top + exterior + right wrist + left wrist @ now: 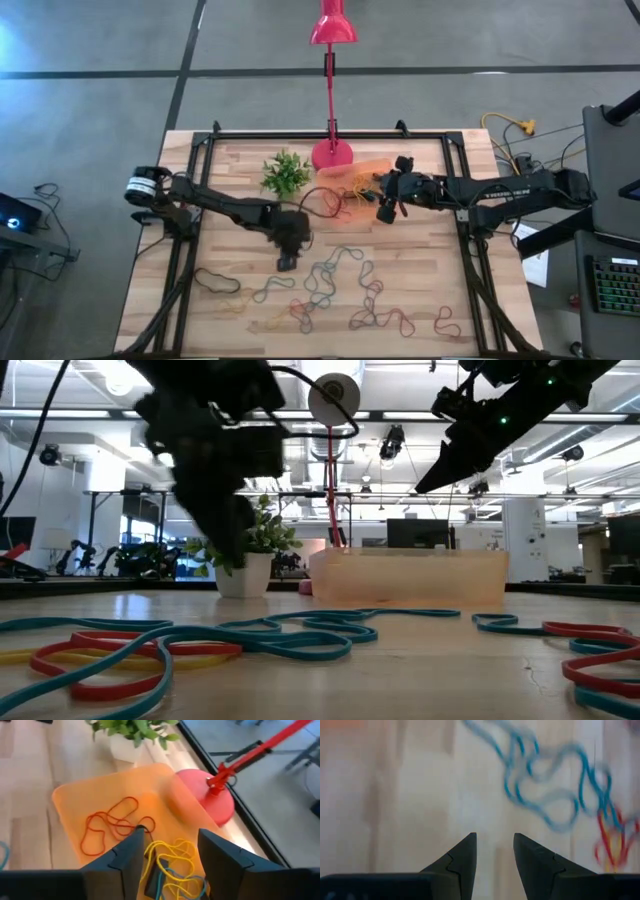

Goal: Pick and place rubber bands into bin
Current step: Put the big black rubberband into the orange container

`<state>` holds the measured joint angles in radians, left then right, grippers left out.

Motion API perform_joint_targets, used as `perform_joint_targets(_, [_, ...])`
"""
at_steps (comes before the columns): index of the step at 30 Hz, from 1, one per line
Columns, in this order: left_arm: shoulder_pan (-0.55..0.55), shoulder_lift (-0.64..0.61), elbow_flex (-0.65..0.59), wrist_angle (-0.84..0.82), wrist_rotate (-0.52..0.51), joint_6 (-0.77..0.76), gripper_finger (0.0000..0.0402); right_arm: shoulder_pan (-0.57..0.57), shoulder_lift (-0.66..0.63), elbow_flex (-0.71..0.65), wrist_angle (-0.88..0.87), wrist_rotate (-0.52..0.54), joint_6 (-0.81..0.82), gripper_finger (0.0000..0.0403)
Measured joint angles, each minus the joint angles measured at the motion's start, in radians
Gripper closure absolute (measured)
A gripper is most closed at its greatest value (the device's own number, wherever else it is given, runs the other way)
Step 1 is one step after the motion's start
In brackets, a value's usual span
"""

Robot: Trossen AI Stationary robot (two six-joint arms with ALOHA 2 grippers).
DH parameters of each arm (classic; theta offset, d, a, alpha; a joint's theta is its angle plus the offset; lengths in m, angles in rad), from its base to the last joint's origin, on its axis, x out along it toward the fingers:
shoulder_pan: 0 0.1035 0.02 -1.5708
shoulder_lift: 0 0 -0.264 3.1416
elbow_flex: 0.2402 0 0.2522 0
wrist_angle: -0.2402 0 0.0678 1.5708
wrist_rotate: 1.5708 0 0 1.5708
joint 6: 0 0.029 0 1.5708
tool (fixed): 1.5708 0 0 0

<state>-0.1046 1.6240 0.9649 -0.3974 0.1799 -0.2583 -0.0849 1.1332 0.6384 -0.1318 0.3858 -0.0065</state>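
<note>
Loops of thin floppy rubber band (335, 275) in teal, grey, red, orange and yellow lie strewn over the lower half of the high frame on the pale wooden table (420, 250), w/ a dark one at lower left. The shallow translucent orange plastic bin (362, 170) sits upper centre, just right of the round pink lamp base (331, 155) and the small green plant (285, 173).

Right gripper (388, 206) hangs over the bin's right edge, well above it in the low view. Its 2 dark fingers (127, 857) stand apart w/ nothing clamped between them; beneath, in the right wrist view, thin orange loops (107, 825) and a yellow tangle (172, 860) lie on the bin floor, so that arm looks done w/ a drop-off.

Left gripper (288, 252) is the nearer one to the loose bands: centre frame, just above-left of the teal-grey chain. Its fingers (462, 857) are parted w/ a clear gap, empty. In the left wrist view the blue-teal squiggle (545, 785) lies ahead of the tips and off toward upper right, not between them; red and yellow strands (610, 840) show at far right.

Judgement: next pick falls to the left arm. The chain's long axis runs roughly up-down in the lower frame, so the gripper needs to shift toward lower right and straddle 1 strand crosswise before closing.
</note>
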Motion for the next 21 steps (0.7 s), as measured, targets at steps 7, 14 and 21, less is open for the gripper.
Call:
perform_joint_targets(7, [-0.114,-0.093,-0.001,-0.156,-0.001,-0.125,0.0288,0.0,0.0,-0.001,0.015,-0.17,-0.073,0.0225])
perform_joint_targets(14, [-0.235,-0.207,-0.016,-0.348,-0.056,-0.259,0.0288,0.022,0.0,-0.007,0.019,-0.504,-0.097,0.0225])
perform_joint_targets(21, [-0.329,-0.233,-0.054,-0.472,-0.07,-0.359,0.0288,0.13,0.0,-0.029,0.023,-0.624,-0.044,0.0231])
